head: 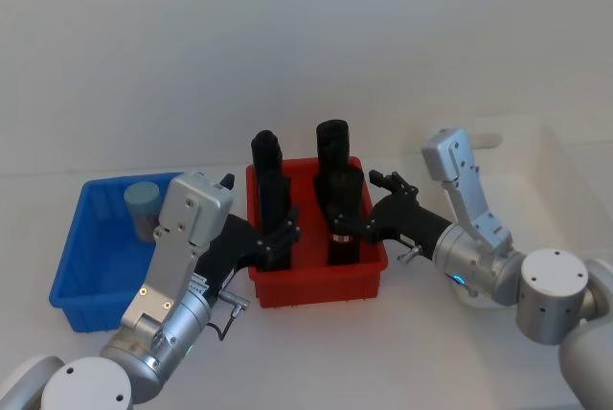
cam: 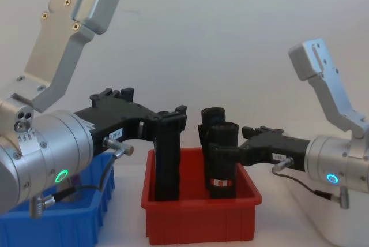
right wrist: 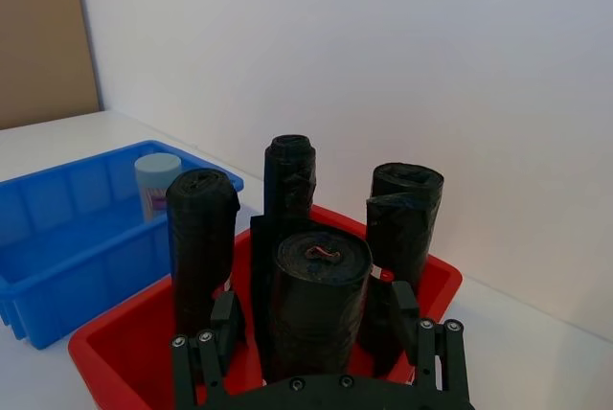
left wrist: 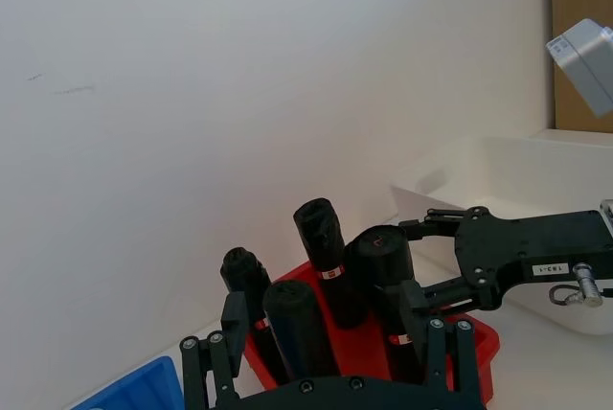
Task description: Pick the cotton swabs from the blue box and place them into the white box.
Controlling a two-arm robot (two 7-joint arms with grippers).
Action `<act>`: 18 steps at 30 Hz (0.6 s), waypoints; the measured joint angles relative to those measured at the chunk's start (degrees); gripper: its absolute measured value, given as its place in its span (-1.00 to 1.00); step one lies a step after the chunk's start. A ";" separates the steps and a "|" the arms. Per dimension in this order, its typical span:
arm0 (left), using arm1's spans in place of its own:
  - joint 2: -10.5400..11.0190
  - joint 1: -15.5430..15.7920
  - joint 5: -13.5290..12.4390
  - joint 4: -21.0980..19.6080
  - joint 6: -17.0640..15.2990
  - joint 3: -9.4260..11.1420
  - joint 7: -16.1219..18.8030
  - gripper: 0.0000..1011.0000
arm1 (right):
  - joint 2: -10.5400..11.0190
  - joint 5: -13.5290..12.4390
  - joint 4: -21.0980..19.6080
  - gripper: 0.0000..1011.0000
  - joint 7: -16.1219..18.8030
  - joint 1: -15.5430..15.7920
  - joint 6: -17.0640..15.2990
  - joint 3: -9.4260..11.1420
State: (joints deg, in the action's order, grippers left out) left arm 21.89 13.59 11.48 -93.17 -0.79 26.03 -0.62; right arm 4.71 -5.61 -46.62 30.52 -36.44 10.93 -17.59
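Observation:
One tub of cotton swabs (head: 142, 205) with a pale teal lid stands in the far part of the blue box (head: 91, 257) at the left; the right wrist view also shows this tub (right wrist: 156, 180). At the far right sits the white box (head: 556, 147), whose rim (left wrist: 479, 166) appears in the left wrist view. My left gripper (head: 278, 238) hangs open over the red bin's left side, fingers (left wrist: 215, 357) spread around black rolls. Open too, my right gripper (head: 347, 228) reaches in from the right, straddling a black roll (right wrist: 321, 285). Neither touches the tub.
A red bin (head: 316, 284) stands between the blue and white boxes, holding several tall black rolls (cam: 167, 160) upright. Both grippers are in among these rolls. White tabletop stretches behind the bins, with a white wall beyond.

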 joint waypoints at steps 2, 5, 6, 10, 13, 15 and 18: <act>0.00 0.00 0.00 0.00 0.00 0.00 0.00 0.99 | -0.31 -0.04 1.43 0.98 0.30 -0.78 0.54 -0.13; 0.00 0.00 0.00 0.00 0.00 0.00 0.00 0.99 | -0.75 -0.13 3.38 0.98 0.67 -1.84 1.32 -0.28; 0.00 0.00 0.00 0.00 0.00 0.00 0.00 0.99 | -0.83 -0.14 3.70 0.98 0.73 -2.01 1.50 -0.30; 0.00 0.00 0.00 0.00 0.00 0.00 0.00 0.99 | -1.38 -0.19 6.14 0.98 0.98 -3.38 2.47 -0.46; 0.00 0.00 0.00 0.00 0.00 0.00 0.00 0.99 | -1.81 -0.21 8.13 0.98 1.09 -4.47 3.23 -0.58; 0.00 0.00 0.00 0.00 0.00 0.00 0.00 0.99 | -2.11 -0.26 9.49 0.89 1.24 -5.23 3.75 -0.63; 0.00 0.00 0.00 0.00 0.00 0.00 0.00 0.99 | -2.48 -0.42 11.29 0.75 1.58 -6.22 4.49 -0.68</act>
State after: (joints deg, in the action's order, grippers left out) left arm 21.89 13.59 11.48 -93.17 -0.79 26.03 -0.62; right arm 2.23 -6.03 -35.33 32.10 -42.66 15.42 -18.27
